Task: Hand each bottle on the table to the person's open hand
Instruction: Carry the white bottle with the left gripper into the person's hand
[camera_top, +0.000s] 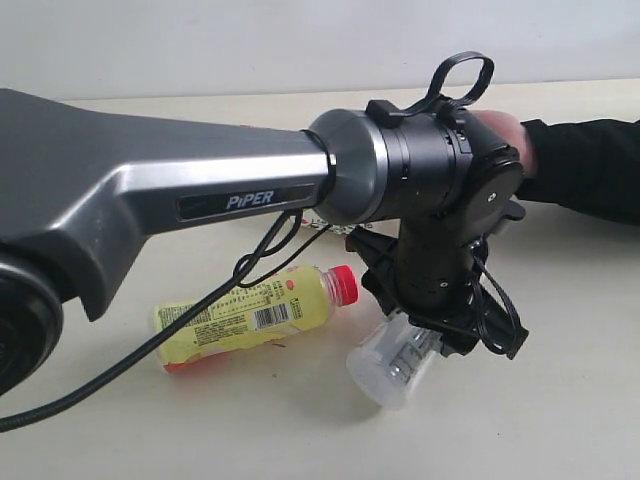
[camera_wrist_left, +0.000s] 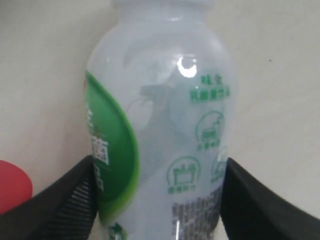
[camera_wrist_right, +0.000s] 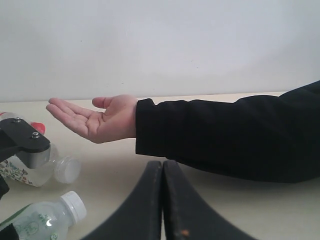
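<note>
A white bottle with a green label (camera_wrist_left: 165, 100) lies between the two black fingers of my left gripper (camera_wrist_left: 160, 161), and both fingers press its sides. In the exterior view it is the pale bottle (camera_top: 392, 362) under the left gripper (camera_top: 425, 330), low over the table (camera_top: 560, 400). A yellow-labelled bottle with a red cap (camera_top: 250, 315) lies on its side to the left. A clear bottle with a fruit label (camera_wrist_right: 30, 171) lies partly behind the left arm. The person's open hand (camera_wrist_right: 97, 120) is held palm up above the table. My right gripper (camera_wrist_right: 162, 167) is shut and empty.
The person's black sleeve (camera_wrist_right: 225, 135) stretches across the table just beyond the right gripper. My left arm's big grey link (camera_top: 150, 190) fills the left of the exterior view and the arm's black wrist hides most of the hand (camera_top: 505, 135). A black cable (camera_top: 150, 350) hangs over the yellow-labelled bottle.
</note>
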